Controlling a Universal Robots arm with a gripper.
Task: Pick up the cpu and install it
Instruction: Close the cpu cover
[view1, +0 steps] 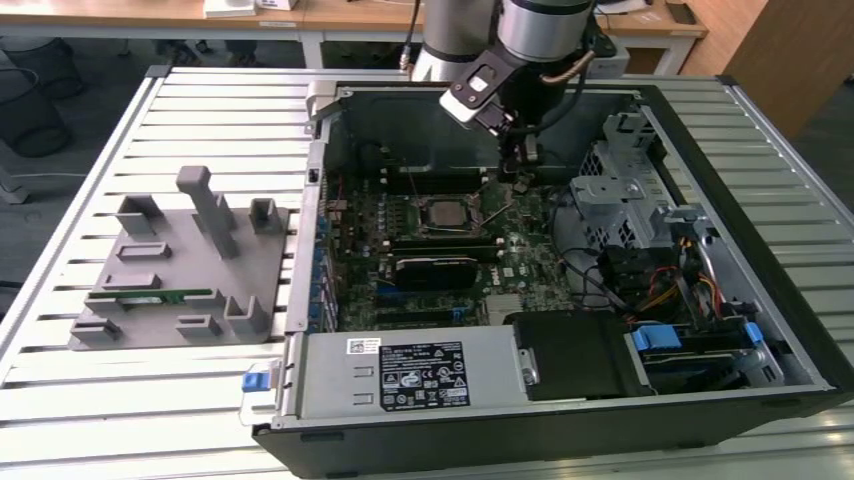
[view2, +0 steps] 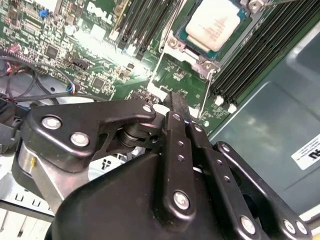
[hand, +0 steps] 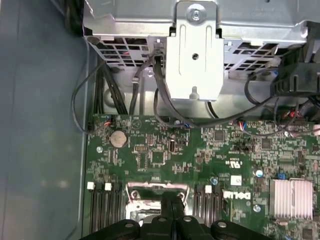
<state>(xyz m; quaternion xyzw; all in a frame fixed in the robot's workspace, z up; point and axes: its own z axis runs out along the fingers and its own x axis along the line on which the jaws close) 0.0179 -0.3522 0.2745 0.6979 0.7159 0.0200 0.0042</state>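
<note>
My gripper (view1: 519, 170) is down inside the open computer case (view1: 534, 440) that lies on the slatted tabletop (view1: 107, 130). It hangs over the green motherboard (view1: 531, 262), just beside the socket (view1: 447, 213) and toward the exterior view's right. In both wrist views my gripper (view2: 177, 102) (hand: 174, 201) is clenched, its two black fingers (view2: 175, 125) pressed together with nothing visible between them. I cannot tell whether the tips touch the board. The cpu (view2: 215, 22) already sits in the socket, silvery-white top up, with the metal frame (view2: 200, 62) around it. It is apart from my fingertips. Black memory slots (view2: 252, 56) run alongside the socket. In the first wrist view the shiny socket frame (hand: 150, 192) sits just beyond my fingers, with a coin cell (hand: 118, 138) further out on the board and a metal drive cage (hand: 195, 55) beyond that. On the exterior view's left, well apart from the case, a grey fixture (view1: 174, 270) rests on the tabletop with a green memory stick (view1: 160, 297) lying in it.
</note>
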